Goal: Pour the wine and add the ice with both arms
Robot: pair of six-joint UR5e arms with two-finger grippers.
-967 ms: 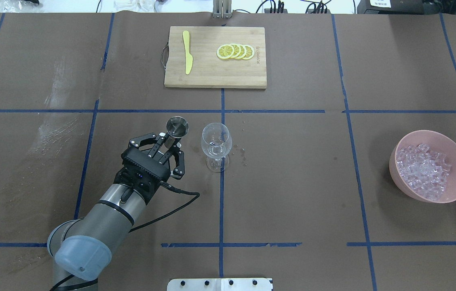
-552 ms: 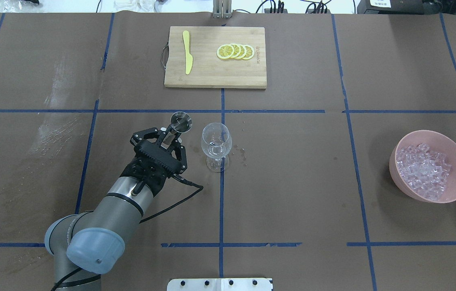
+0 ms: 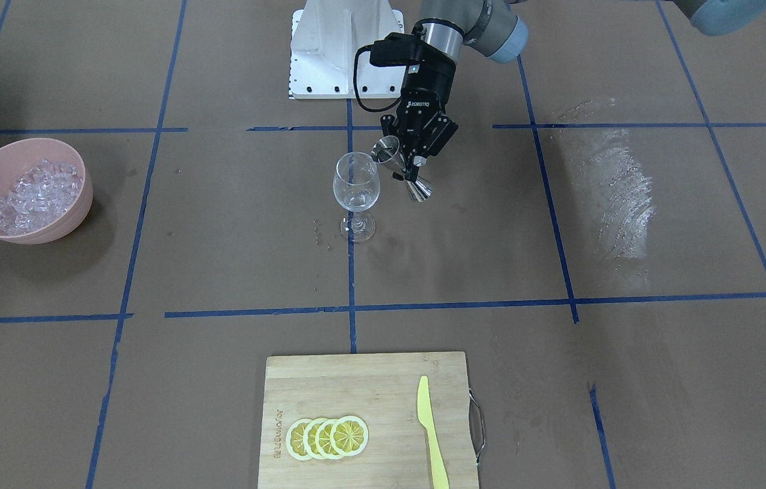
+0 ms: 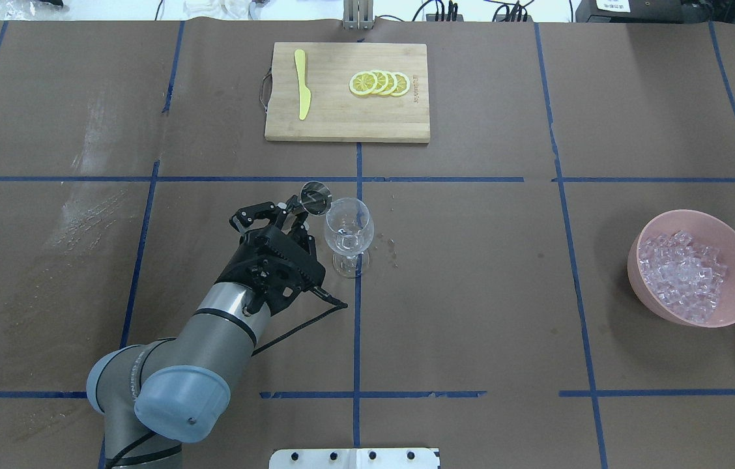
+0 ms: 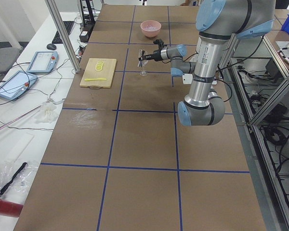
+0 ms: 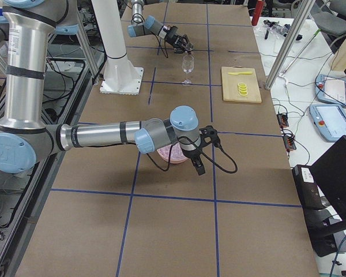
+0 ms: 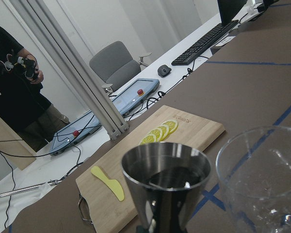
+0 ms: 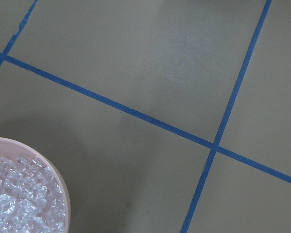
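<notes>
Clamping a tilted steel jigger (image 4: 315,197) right beside the wine glass (image 4: 348,228): that's the left jaws. Right jaws, wide open and empty.

Pink bowl (image 8: 48,159) cropped at corner, jigger (image 7: 165,189) base cropped; right end effector (image 6: 199,168) open

Your left gripper (image 4: 297,213), wrist rolled, clamps the jigger (image 4: 315,197) — your right arm (image 6: 104,136) reaches out level, right gripper (image 6: 198,165) pointing down.
</notes>
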